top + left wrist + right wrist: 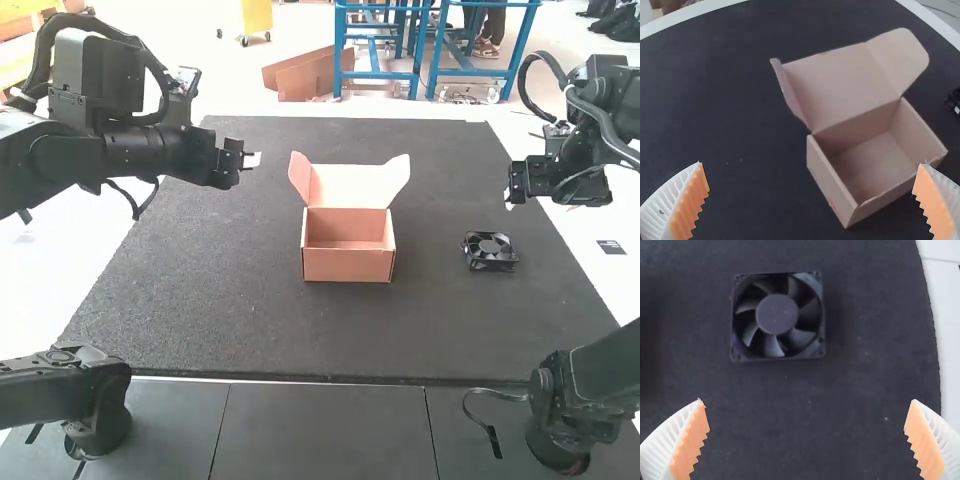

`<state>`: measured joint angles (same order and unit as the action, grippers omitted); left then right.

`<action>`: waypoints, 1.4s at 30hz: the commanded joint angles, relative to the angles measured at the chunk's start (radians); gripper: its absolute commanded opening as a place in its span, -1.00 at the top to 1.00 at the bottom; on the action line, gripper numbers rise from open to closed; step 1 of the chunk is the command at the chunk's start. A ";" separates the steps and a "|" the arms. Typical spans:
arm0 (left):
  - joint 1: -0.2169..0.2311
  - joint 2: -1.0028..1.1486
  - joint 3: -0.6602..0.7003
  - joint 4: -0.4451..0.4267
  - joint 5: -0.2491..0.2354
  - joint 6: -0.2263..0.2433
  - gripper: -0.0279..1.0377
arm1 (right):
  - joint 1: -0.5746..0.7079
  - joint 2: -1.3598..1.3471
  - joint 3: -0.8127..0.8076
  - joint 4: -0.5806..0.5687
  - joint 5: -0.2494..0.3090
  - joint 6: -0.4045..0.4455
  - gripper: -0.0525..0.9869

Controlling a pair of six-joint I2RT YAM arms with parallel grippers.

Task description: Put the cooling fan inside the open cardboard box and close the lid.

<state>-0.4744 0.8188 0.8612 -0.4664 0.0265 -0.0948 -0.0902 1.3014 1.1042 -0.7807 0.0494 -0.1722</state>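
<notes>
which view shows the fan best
Right wrist view: the fan lies flat under that camera, blades and frame plain. The high view shows it small, on the mat right of the box. The left wrist view looks into the box.

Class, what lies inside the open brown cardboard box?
Only bare cardboard floor and walls show inside the open brown cardboard box; the black square cooling fan lies outside on the dark mat. The near wall hides a strip of floor.
</notes>
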 commanded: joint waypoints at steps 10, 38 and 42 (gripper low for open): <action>-0.058 0.019 0.042 -0.020 -0.016 -0.023 -0.86 | -0.123 0.193 0.077 -0.005 -0.020 -0.072 -0.83; -0.056 0.019 0.064 -0.044 -0.017 -0.022 -0.86 | -0.125 0.513 0.175 0.123 -0.051 -0.027 -0.83; -0.058 0.019 0.064 -0.046 -0.017 -0.022 -0.86 | -0.128 0.538 0.181 0.129 -0.046 -0.029 -0.83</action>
<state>-0.5266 0.8413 0.8879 -0.5133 0.0189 -0.1135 -0.2050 1.8301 1.2575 -0.6540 0.0040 -0.2100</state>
